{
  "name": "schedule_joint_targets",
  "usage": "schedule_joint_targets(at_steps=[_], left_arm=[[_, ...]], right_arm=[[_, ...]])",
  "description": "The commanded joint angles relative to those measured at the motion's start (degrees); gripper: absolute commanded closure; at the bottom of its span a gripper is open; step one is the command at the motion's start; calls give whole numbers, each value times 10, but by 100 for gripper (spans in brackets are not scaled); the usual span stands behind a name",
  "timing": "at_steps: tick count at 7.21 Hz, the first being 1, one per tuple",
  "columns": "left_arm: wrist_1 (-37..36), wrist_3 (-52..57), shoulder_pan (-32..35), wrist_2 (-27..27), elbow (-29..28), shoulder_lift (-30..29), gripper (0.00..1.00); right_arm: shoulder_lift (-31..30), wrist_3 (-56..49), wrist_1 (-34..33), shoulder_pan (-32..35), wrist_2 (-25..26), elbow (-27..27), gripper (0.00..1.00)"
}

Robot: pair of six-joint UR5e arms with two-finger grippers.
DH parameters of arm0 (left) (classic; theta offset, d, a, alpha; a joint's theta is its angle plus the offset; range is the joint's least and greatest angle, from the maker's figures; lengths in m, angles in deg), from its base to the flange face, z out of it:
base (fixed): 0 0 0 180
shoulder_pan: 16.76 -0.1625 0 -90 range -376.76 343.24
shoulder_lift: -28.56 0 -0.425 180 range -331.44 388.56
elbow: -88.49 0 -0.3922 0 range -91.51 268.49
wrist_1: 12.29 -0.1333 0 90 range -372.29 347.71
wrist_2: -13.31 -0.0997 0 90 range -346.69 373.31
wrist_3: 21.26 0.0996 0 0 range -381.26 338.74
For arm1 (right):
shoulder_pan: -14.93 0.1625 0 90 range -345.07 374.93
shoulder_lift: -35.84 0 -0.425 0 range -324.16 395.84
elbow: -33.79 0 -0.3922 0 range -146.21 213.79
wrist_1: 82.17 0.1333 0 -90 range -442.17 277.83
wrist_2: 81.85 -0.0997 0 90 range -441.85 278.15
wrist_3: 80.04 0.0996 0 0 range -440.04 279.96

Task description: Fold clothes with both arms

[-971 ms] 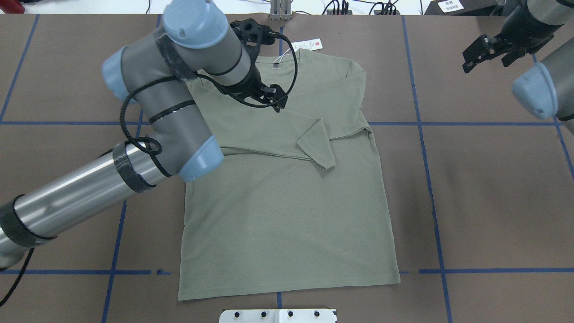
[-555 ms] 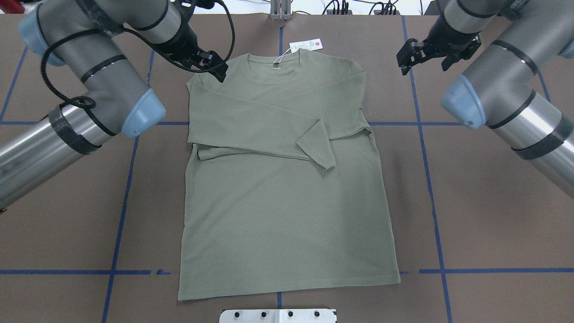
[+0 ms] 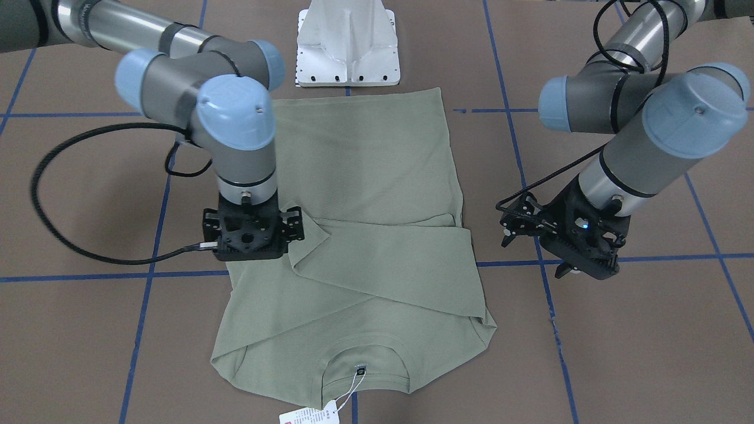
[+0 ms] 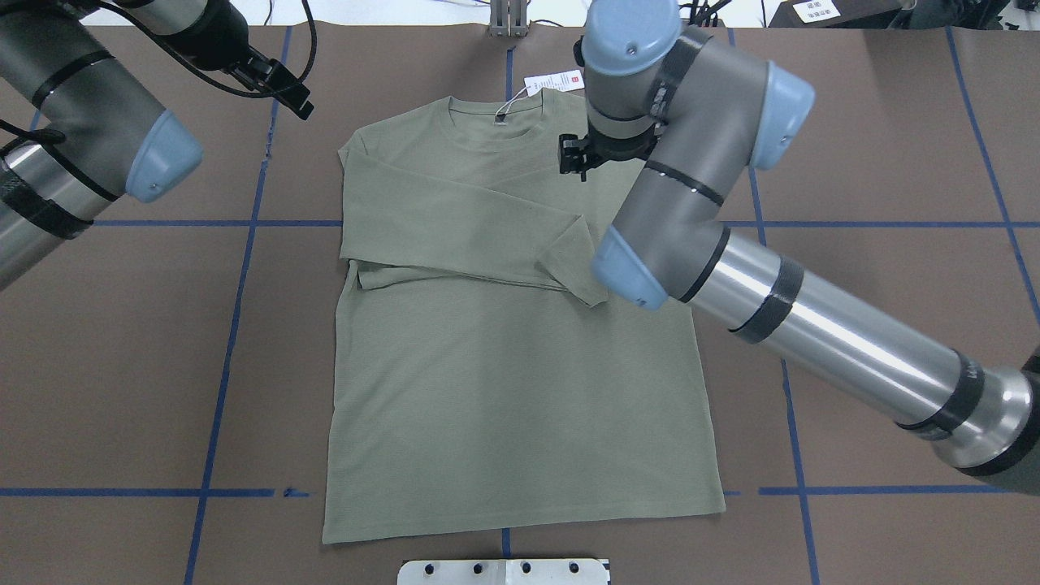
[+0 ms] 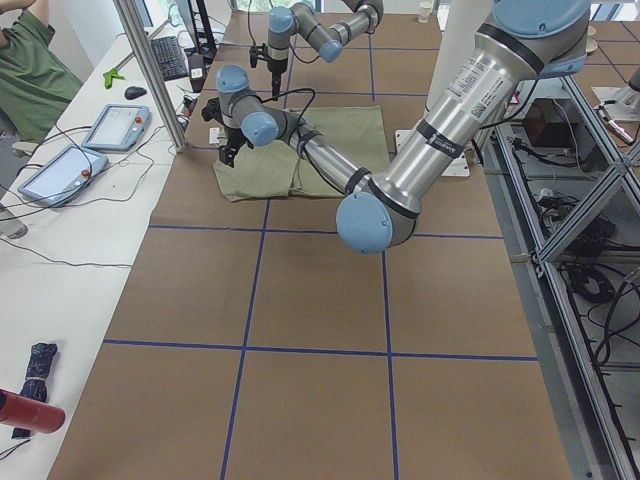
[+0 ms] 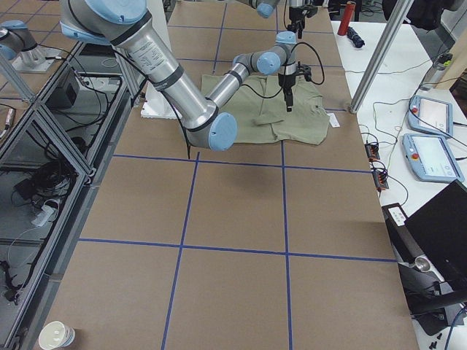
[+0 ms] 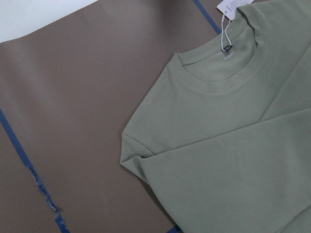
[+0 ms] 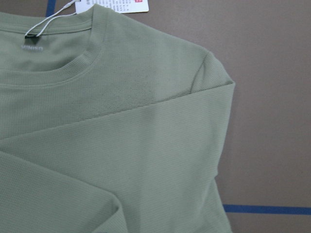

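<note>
Centrally on the brown worktop (image 4: 894,146) lies the green shirt (image 4: 520,390), spread flat. In the overhead view its round neckline points to the top of the frame and its hem to the bottom. Both sleeves are folded across the chest, and one cuff (image 4: 573,268) ends right of the frame's middle. The white-and-red hang tag (image 4: 555,82) rests on the worktop just above the neckline, tied on by a string.

The right arm (image 4: 812,325) enters from the lower right of the overhead frame and bends over the shirt's upper right part. The right hand (image 3: 253,235) points straight down over the shirt's edge near that shoulder. Seen from the front, its fingers splay to either side of the black body, so it stands open with no cloth in it. Whether it touches the fabric cannot be told.

The left hand (image 4: 286,85) sits at the upper left of the overhead frame, over bare worktop and apart from the shirt. Its fingers are parted and it carries nothing.

Blue tape lines (image 4: 894,224) cross the worktop, and a white base plate (image 3: 347,47) stands beyond the hem.
</note>
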Motion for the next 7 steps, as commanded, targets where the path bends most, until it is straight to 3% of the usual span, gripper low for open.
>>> schedule_joint_targets(at_steps=[1,4,7], left_arm=[[3,5,4,20,-3,1,0],[3,6,4,20,-3,1,0],[4,6,4,20,-3,1,0]], right_arm=[[24,50,1,-59,52,-33,12],[71,56,3,-96,100,-104,19],[70,56,7,-114,121,-117,28]])
